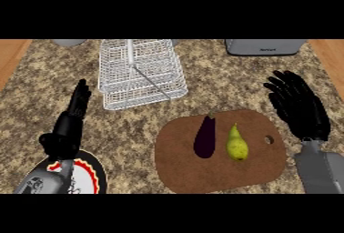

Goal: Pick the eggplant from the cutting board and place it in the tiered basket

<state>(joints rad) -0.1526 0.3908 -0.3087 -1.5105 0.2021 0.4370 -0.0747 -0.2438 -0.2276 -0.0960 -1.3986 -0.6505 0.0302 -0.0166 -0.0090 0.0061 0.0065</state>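
Eggplant [205, 137], dark purple and long, lies on a brown cutting board [201, 175] in the head view, its stem end pointing toward the counter's far edge. Just beside it on the same board, toward the board's right edge, lies a yellow-green pear [236, 144], narrow end also pointing away. The two are close but do not touch. A small round hole shows near the board's right edge.

The board rests on a speckled granite counter [134, 123], toward its near right part. The tiered basket [141, 75], made of white wire, stands near the counter's far edge, left of the board and well apart from it.

The left hand [70, 123] is black and shows near the counter's left edge, fingers straight and held together, pointing away, holding nothing. The right hand [300, 107] shows just beyond the board's right edge, fingers spread and straight, also holding nothing and not touching the board.

A grey appliance [263, 47] sits at the counter's far right corner. A round plate [91, 175] with a black rim and red trim lies at the near left corner, partly hidden by the left forearm.
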